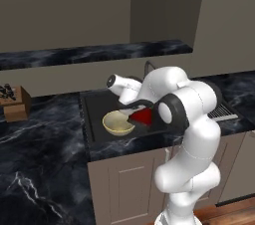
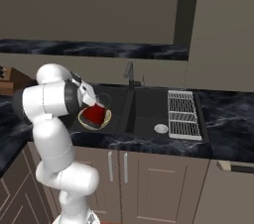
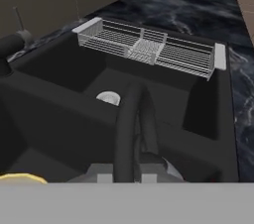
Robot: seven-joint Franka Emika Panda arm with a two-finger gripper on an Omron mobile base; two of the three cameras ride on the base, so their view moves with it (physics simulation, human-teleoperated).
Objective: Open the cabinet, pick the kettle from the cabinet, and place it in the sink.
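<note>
The red kettle [image 1: 143, 117] [image 2: 94, 114] is low in the left part of the dark sink [image 2: 146, 106] [image 1: 94, 114], close beside a cream-yellow bowl. My gripper [image 2: 93, 100] [image 3: 128, 171] is shut on the kettle's black loop handle [image 3: 130, 124], which rises between my fingertips in the hand view. Whether the kettle rests on the sink floor I cannot tell. The round silver drain [image 2: 160, 128] [image 3: 109, 98] lies further along the basin. In the left base view my own arm covers the gripper. The cabinet is in view below the counter.
The cream-yellow bowl [image 1: 118, 123] [image 2: 101, 123] sits in the sink by the kettle. A silver wire rack [image 2: 183, 114] [image 3: 149, 44] spans the sink's right end. The dark faucet [image 2: 130, 74] stands behind the basin. A knife block [image 1: 15, 102] is on the left counter.
</note>
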